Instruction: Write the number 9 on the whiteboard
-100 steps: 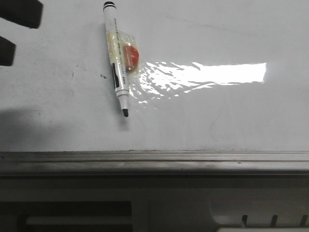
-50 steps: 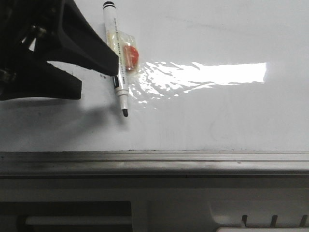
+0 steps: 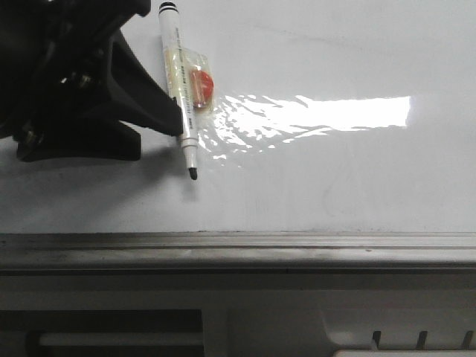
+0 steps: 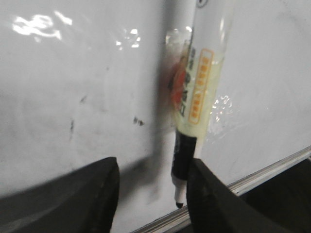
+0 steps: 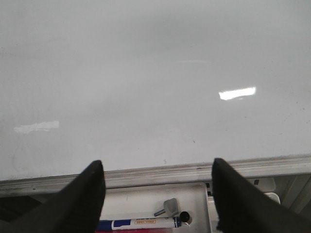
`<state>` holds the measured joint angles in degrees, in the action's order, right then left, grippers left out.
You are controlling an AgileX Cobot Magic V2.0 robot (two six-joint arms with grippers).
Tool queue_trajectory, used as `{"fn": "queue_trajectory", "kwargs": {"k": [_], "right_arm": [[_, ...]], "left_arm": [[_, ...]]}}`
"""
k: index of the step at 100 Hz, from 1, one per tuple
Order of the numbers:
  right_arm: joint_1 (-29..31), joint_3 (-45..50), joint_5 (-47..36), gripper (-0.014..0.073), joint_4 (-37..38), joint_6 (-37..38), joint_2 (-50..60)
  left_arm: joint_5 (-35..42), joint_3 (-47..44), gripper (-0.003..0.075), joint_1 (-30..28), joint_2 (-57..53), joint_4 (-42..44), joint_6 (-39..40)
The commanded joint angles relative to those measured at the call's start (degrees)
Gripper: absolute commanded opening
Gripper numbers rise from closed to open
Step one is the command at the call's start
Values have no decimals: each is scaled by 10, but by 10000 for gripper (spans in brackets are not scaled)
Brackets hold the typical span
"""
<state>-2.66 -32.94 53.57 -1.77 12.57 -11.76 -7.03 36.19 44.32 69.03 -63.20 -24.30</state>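
One whiteboard [image 3: 335,59], two markers [image 3: 178,82] [image 5: 141,224].

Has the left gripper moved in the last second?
Yes. In the front view the left gripper has come in from the left edge toward the marker, which has stayed put on the whiteboard; one fingertip now reaches its barrel.

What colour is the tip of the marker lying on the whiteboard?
Black. The marker tip shows best in the front view, pointing toward the whiteboard edge rail.
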Motion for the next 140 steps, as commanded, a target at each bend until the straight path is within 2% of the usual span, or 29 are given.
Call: {"fn": "queue_trajectory", "kwargs": {"k": [1, 9, 29, 59, 68, 80, 100, 106, 115, 121, 131, 140], "right_arm": [[-1, -17, -43, 412, 1, -6, -13], [-1, -17, -43, 412, 1, -6, -13], [-1, -17, -43, 412, 1, -6, -13], [-1, -17, -44, 412, 1, -6, -13], [-1, -17, -44, 412, 1, -6, -13], [-4, -17, -44, 412, -8, -6, -13], [-33, -17, -62, 412, -21, -16, -13], [-42, -17, -65, 412, -42, -47, -13], [-52, -17, -65, 412, -121, -129, -16], [-58, -17, -63, 412, -201, -193, -22], [-61, -17, -43, 412, -337, -343, -42], [-65, -17, -34, 412, -449, -469, -55]], "left_arm": [[-2, 30, 288, 5, -8, -10, -1], [-13, 37, 288, 7, -7, -10, -3], [22, 37, 287, 9, 12, -9, -4], [29, 37, 228, 9, 44, -29, -4], [29, 37, 174, 9, 46, -29, -4], [26, 37, -22, 9, 46, -17, -4], [-24, 37, -20, 10, 29, 63, -5], [-46, 37, -20, 10, 17, 79, -5], [-89, 37, -20, 14, -8, 105, -35], [-127, 37, -20, 22, -26, 116, -94], [-189, 37, -20, 44, -49, 117, -199], [-209, 34, -20, 71, -62, 117, -284]]}}
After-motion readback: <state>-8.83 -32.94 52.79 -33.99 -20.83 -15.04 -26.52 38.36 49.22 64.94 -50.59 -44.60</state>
